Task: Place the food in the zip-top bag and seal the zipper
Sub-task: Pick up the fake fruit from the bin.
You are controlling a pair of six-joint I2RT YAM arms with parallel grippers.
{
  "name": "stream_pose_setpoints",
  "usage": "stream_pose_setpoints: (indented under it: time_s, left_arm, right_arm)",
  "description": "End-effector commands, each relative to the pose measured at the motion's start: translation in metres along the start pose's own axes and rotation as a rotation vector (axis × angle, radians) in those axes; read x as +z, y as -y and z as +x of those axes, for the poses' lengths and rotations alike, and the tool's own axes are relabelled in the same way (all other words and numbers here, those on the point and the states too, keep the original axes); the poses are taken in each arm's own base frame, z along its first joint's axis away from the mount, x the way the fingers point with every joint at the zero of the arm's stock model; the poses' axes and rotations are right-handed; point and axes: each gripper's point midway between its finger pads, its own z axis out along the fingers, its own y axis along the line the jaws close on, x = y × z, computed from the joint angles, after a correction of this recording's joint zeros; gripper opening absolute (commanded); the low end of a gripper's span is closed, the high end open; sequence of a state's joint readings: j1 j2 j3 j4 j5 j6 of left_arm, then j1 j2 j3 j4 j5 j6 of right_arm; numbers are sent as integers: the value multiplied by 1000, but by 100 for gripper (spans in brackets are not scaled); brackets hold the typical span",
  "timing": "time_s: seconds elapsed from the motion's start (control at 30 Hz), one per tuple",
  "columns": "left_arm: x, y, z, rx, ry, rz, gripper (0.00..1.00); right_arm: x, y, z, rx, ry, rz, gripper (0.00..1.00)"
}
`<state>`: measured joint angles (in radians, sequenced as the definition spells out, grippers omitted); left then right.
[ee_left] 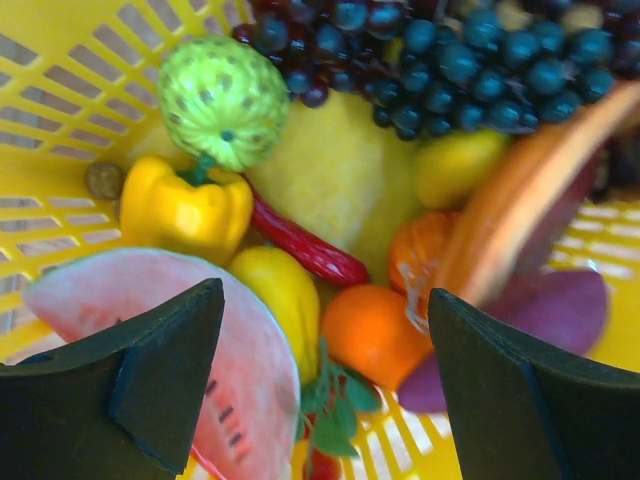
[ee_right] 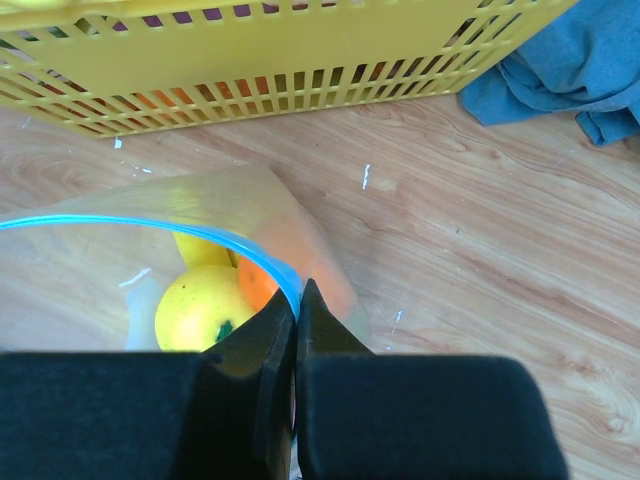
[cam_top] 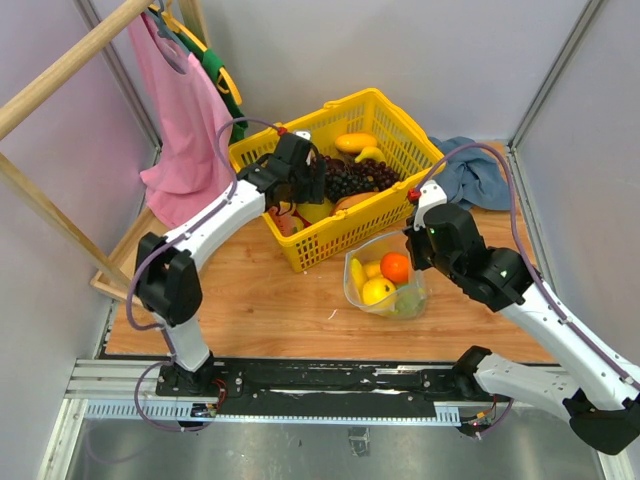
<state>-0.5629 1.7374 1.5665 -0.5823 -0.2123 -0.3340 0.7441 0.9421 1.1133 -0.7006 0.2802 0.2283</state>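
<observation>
The clear zip-top bag [cam_top: 400, 300] stands open on the wooden table in front of the basket. It holds yellow fruits [cam_top: 377, 291] and an orange one [cam_top: 395, 267]. My right gripper [ee_right: 297, 300] is shut on the bag's rim at the light-blue zipper [ee_right: 150, 225]; a yellow fruit [ee_right: 195, 310] and an orange one [ee_right: 258, 285] show below it. My left gripper [ee_left: 325, 340] is open and empty inside the yellow basket [cam_top: 330, 245]. It hovers over an orange fruit [ee_left: 370, 330] and a yellow fruit [ee_left: 280, 290]. A bumpy green fruit [ee_left: 222, 100] lies farther back.
The basket also holds dark grapes [ee_left: 470, 60], a watermelon slice [ee_left: 240, 350], a yellow pepper [ee_left: 185, 205] and a red chili [ee_left: 300, 245]. A blue cloth [cam_top: 475, 175] lies at the back right. A pink garment [cam_top: 185, 130] hangs on a wooden rack [cam_top: 60, 70] at the left.
</observation>
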Motion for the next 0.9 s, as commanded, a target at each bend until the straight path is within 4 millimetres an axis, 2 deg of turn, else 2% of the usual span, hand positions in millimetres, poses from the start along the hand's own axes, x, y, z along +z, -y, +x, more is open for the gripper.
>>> stream_pose_setpoints:
  time_s: [0.0,0.27,0.43,0.67,0.87]
  left_arm:
    - [21,-21,-18,30,41,-122,87]
    - [78,-51,-23,64,41,-291,90]
    - [104,-69,-25,47,49,-348,89]
    - [137,-78,-15,15,34,-310,87]
    - [161,-79,-2,17,12,-260,91]
  right_arm:
    - [3,-1,-5,34,29,-7,1]
    - [7,-5,-2,29,19,-23,1]
    - [10,-6,1,28,13,-28,1]
    - [15,-9,6,21,-6,-34,0]
    - [19,-11,10,21,-19,-43,1]
